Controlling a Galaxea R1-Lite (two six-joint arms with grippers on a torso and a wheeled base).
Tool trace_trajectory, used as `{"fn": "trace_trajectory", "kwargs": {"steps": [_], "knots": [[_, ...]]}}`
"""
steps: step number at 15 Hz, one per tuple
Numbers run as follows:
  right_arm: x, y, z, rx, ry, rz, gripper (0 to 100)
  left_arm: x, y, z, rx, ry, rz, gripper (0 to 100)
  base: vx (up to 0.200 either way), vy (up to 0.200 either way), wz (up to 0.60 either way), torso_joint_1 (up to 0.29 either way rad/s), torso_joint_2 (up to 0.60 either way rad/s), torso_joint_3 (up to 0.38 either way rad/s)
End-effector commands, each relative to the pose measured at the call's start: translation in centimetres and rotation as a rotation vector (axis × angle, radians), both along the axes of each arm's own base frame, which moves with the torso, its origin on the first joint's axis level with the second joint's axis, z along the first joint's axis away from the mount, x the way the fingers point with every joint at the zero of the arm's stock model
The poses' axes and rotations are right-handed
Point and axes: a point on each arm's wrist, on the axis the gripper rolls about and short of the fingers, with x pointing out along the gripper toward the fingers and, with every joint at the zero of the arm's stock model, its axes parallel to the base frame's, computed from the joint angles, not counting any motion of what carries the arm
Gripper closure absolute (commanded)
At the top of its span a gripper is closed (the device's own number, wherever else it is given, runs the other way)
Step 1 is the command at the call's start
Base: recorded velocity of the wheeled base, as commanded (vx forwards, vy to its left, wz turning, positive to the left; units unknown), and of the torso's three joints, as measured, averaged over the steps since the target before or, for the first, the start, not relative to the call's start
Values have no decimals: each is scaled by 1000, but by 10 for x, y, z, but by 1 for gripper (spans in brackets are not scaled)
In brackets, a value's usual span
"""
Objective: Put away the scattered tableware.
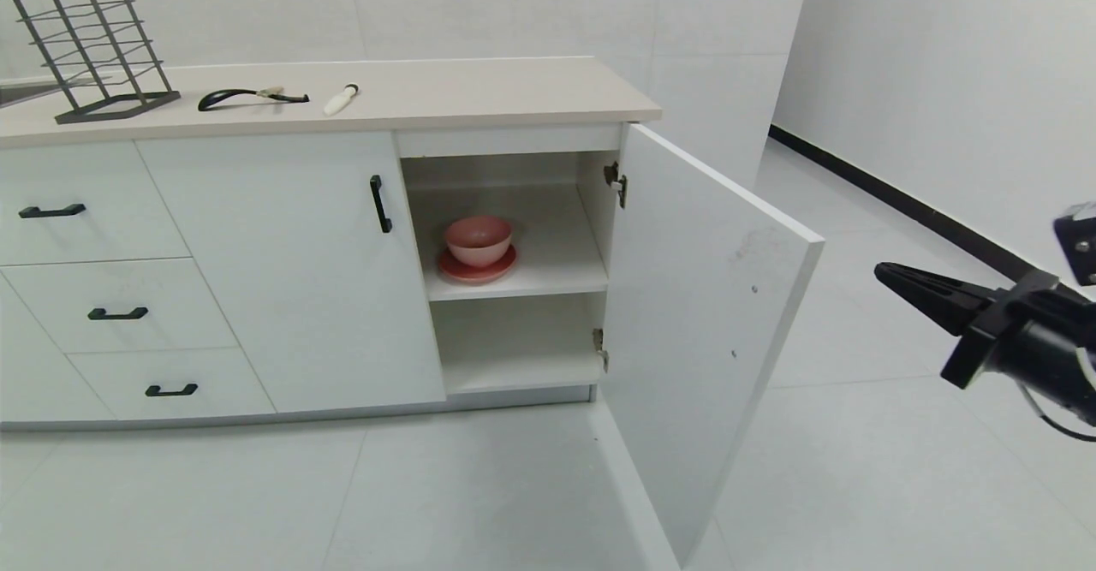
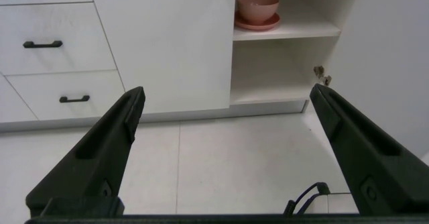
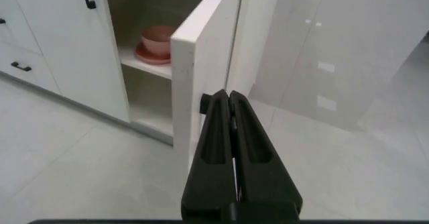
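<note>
Likely, with bowl (image 1: 478,240) and plate (image 1: 477,270) shelved, the right jaws, pressed together, should push squarely on the door (image 1: 702,314) just ahead, while the left jaws gape wide.

A dark wire rack (image 1: 116,109) stands upright at the left end of the table (image 1: 479,87), towards its front edge. Under the table's front edge at the left, three closed white drawers (image 1: 111,301) are stacked, each with a horizontal black handle. Just beside them is a closed white door (image 1: 291,280) with a vertical black handle (image 1: 380,204). Pale floor tiles (image 1: 342,494) spread in front. A black baseboard (image 1: 899,203) runs along the side wall (image 1: 942,66).
</note>
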Motion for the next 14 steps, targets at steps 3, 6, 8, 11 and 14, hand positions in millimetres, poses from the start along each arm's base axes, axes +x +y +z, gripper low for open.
{"fn": "trace_trajectory", "kwargs": {"steps": [3, 6, 8, 11, 14], "knots": [[71, 0, -33, -18, -15, 66, 100, 0, 0, 0, 0, -1, -1, 0, 0, 0, 0, 0, 0, 0], [95, -9, -51, -16, -55, 126, 100, 0, 0, 0, -3, -1, -1, 0, 0, 0, 0, 0, 0, 0], [105, -19, -59, -17, -50, 141, 100, 0, 0, 0, -3, -1, -1, 0, 0, 0, 0, 0, 0, 0], [115, -30, -56, -22, -82, 164, 100, 0, 0, 0, -3, -1, -1, 0, 0, 0, 0, 0, 0, 0], [113, -28, -59, -66, -118, 284, 100, 0, 0, 0, -3, -1, -1, 0, 0, 0, 0, 0, 0, 0]]}}
